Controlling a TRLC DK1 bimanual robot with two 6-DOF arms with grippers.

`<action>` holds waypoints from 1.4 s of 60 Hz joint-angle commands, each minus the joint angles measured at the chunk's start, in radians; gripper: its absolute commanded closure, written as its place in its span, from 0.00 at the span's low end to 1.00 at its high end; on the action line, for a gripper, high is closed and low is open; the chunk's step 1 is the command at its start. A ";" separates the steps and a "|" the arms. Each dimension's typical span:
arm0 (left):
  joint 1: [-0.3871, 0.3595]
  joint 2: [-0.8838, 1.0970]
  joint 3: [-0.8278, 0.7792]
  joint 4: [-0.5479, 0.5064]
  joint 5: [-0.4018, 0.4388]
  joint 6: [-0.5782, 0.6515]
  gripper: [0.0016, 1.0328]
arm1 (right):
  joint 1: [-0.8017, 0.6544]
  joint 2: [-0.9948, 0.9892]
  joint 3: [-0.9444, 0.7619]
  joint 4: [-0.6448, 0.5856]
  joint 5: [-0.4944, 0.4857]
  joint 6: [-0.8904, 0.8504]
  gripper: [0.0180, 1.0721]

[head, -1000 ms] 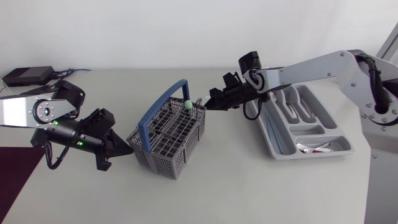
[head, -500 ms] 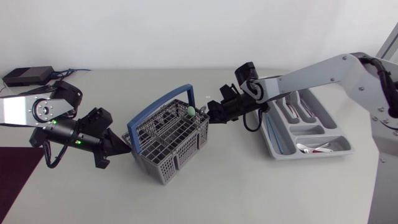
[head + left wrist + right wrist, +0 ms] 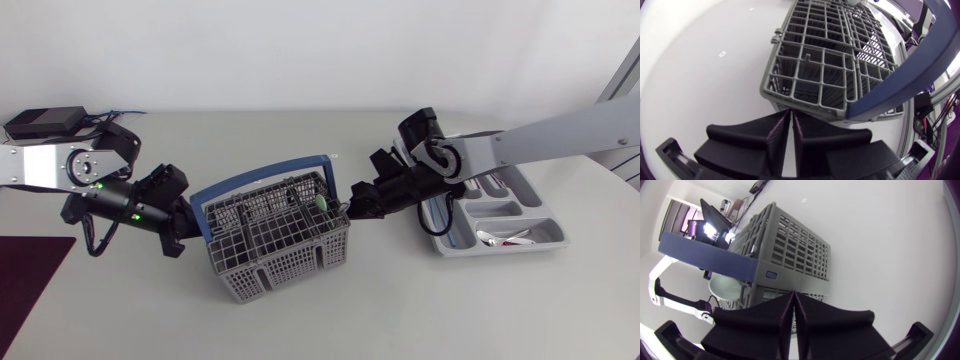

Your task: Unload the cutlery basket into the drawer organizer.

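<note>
Head view
Count: two arms, two claws, one cutlery basket (image 3: 281, 266), one drawer organizer (image 3: 497, 249).
Basket place: middle of the frame, on the grey desk (image 3: 400, 300), with its blue handle (image 3: 262, 176) arching over it.
Basket content: one pale green rounded piece (image 3: 318, 203) at its right end; the other cells look dark and I cannot tell what is inside.
Organizer place: right part of the frame, well apart from the basket.
Organizer content: several light pieces of cutlery in its compartments; the number I cannot tell.
Left claw (image 3: 193, 228): at the left end of the basket, touching it.
Right claw (image 3: 350, 210): at the right end of the basket, touching it.

Left wrist view
Left claw (image 3: 791, 114): fingers pressed almost together, only a thin slit between them, nothing held; the tips are against the basket (image 3: 815, 75) wall.
Handle (image 3: 910, 70): passes beside the claw, over the basket.

Right wrist view
Right claw (image 3: 792, 296): fingers also closed to a thin slit, holding nothing, tips against the basket (image 3: 790, 250) end.
Green piece (image 3: 724, 287): beside the claw, under the handle (image 3: 710, 255).
</note>
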 commanded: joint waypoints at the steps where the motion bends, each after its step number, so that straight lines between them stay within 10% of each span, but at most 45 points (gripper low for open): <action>1: -0.051 0.045 0.041 0.016 0.020 -0.031 0.82 | -0.012 -0.036 -0.028 0.000 -0.034 -0.026 0.92; 27: -0.126 0.205 0.264 0.020 0.020 -0.133 0.82 | -0.077 -0.044 -0.086 -0.020 -0.009 -0.075 0.92; 64: -0.007 0.243 0.296 0.017 0.020 -0.120 0.81 | -0.072 -0.021 -0.060 0.013 0.144 -0.080 0.91; 84: 0.042 0.042 0.120 0.017 0.020 -0.057 0.79 | -0.104 -0.208 -0.180 0.027 0.266 -0.161 0.48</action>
